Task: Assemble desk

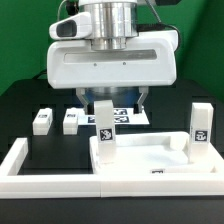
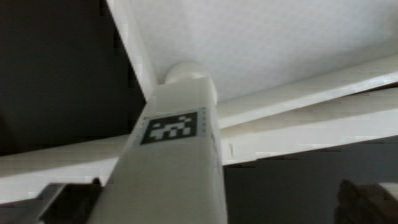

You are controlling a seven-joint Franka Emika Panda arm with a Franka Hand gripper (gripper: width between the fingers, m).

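**Exterior view.** The claw (image 1: 118, 100) hangs at upper centre, its fingers spread to either side of an upright leg (image 1: 103, 125). This leg stands on the white desk top (image 1: 150, 160), at the corner toward the exterior view's left. A second upright leg (image 1: 199, 122) stands at the corner toward the exterior view's right. An outer loose leg (image 1: 42, 122) and an inner loose leg (image 1: 71, 121) lie on the black table (image 1: 15, 120) at middle left. The marker board (image 1: 128, 113) lies behind the claw, and white border bars (image 1: 18, 160) frame the lower left.

**Wrist view.** The tagged upright leg (image 2: 169, 150) meets the desk top (image 2: 267, 40). The dark fingertips (image 2: 63, 197) stand wide apart and do not pinch it.
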